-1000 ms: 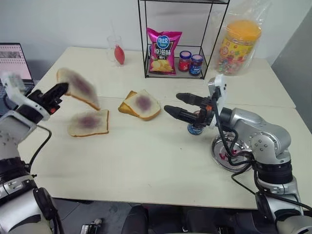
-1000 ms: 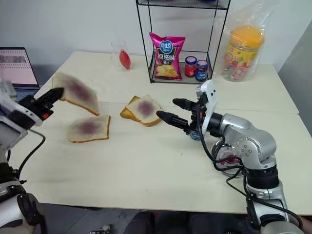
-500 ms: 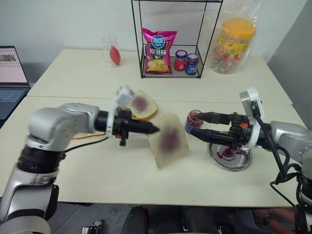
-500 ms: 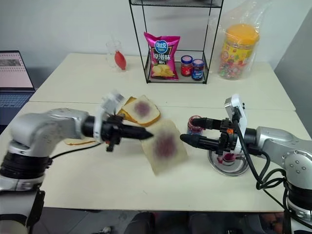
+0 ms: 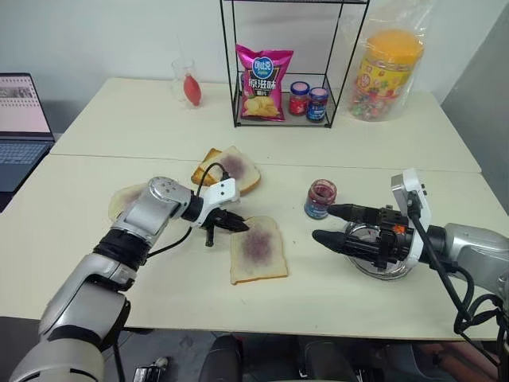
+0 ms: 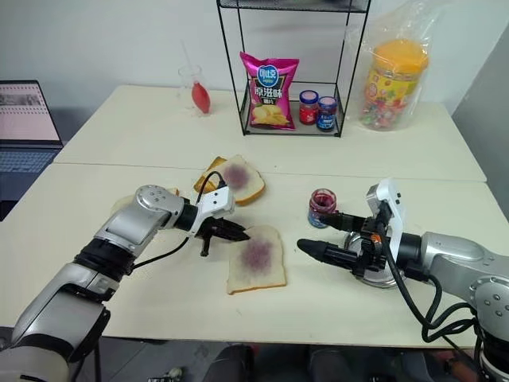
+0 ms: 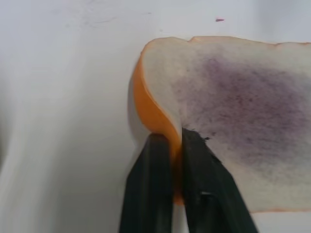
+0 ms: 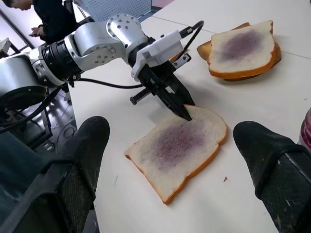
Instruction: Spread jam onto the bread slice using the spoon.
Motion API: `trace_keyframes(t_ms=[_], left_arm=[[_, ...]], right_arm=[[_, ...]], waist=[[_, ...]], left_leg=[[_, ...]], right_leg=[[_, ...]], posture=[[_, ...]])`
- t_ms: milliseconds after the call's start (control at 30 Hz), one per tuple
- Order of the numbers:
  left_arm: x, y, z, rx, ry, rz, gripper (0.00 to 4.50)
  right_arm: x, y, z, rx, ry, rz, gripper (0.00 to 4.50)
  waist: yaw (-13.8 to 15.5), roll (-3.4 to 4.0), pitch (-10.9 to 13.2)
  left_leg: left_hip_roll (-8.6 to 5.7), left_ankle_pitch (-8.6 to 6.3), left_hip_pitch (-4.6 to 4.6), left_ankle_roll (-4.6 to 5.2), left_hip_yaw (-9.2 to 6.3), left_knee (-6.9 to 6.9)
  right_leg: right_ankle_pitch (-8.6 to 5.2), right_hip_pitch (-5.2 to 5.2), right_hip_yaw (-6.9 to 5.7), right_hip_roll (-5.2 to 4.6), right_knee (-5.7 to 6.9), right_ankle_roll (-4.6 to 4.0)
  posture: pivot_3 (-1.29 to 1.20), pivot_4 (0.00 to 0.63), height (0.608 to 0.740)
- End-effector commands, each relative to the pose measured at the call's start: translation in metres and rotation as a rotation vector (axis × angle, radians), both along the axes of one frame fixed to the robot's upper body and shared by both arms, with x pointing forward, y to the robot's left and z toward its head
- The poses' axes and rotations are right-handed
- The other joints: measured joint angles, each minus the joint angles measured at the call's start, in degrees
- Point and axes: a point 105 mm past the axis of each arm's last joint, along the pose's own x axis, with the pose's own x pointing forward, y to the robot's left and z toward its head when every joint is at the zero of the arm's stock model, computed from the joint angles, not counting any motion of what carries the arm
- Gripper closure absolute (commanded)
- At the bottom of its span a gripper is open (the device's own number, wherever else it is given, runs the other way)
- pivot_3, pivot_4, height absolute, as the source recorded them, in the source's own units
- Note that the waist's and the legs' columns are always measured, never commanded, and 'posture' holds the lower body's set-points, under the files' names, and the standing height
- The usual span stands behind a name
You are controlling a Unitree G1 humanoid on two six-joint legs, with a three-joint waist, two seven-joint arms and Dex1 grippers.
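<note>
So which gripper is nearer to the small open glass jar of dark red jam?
Right. The right gripper hangs open just in front of the jam jar, near the round steel dish. The left gripper is farther away, pinching the edge of the purple-stained white bread slice.

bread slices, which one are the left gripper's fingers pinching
The single slice lying in front of the robot, its corner between the left gripper fingers; the stacked pair and the left slice lie untouched.

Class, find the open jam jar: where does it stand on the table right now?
In the head views, the open jam jar stands on the robot's right half of the table, beside the round steel dish and just beyond the right gripper, right of the bread slice.
</note>
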Motion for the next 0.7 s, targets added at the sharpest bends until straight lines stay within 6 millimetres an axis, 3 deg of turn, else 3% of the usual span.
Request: trace_keyframes(t_ms=[33, 267, 400, 467, 533, 567, 700], left_arm=[[0.011, -0.005, 0.017, -0.063, -0.023, 0.023, 3.15], [0.015, 0.000, 0.027, -0.071, -0.073, 0.043, 1.80], [0.019, 0.008, 0.042, -0.069, -0.143, 0.064, 1.11], [0.020, 0.010, 0.059, -0.099, -0.200, 0.075, 0.74], [0.013, -0.003, 0.081, -0.206, -0.246, 0.043, 0.33], [0.004, -0.012, 0.081, -0.214, -0.267, -0.016, 0.10], [-0.026, -0.048, 0.082, -0.287, -0.278, -0.176, 0.05]], right_arm=[[-0.004, -0.001, 0.010, 0.009, -0.053, -0.004, 0.00], [0.002, -0.017, 0.010, 0.000, -0.054, -0.097, 0.00], [0.004, -0.042, 0.011, 0.000, -0.051, -0.217, 0.00], [0.002, -0.067, 0.008, -0.015, -0.035, -0.328, 0.00], [-0.005, -0.092, 0.002, -0.006, -0.006, -0.456, 0.00], [-0.010, -0.104, -0.001, 0.025, 0.018, -0.512, 0.00], [-0.026, -0.139, -0.012, 0.144, 0.114, -0.664, 0.00]], waist=[[0.0, 0.00, 0.0], [0.0, 0.00, 0.0], [0.1, 0.00, 0.0], [0.1, 0.00, 0.0], [0.3, 0.00, 0.0], [0.4, 0.00, 0.0], [0.4, 0.09, -0.1]], left_leg=[[0.00, 0.00, 0.00, 0.00, -0.01, 0.01], [0.00, 0.00, -0.01, 0.00, -0.03, 0.02], [0.00, 0.00, -0.04, 0.00, -0.06, 0.01], [-0.01, 0.00, -0.04, 0.00, -0.06, 0.01], [0.01, 0.00, -0.08, 0.00, -0.12, 0.00], [0.00, 0.00, -0.11, 0.00, -0.13, 0.00], [-0.07, 0.00, -0.06, -0.01, -0.07, 0.02]], right_leg=[[0.00, 0.00, -0.01, 0.00, 0.01, 0.00], [0.00, 0.01, -0.02, 0.00, 0.01, 0.01], [0.01, 0.01, -0.04, 0.00, 0.00, 0.00], [0.02, 0.00, -0.04, 0.00, 0.01, -0.02], [0.03, 0.01, -0.09, 0.00, 0.00, -0.04], [0.04, 0.00, -0.10, -0.01, -0.01, -0.06], [0.07, 0.09, -0.07, -0.12, -0.02, -0.10]], posture=[[0.00, 0.150, 0.740], [0.00, 0.150, 0.740], [0.00, 0.150, 0.740], [0.00, 0.150, 0.740], [0.00, 0.150, 0.740], [0.00, 0.150, 0.740], [0.00, 0.150, 0.740]])
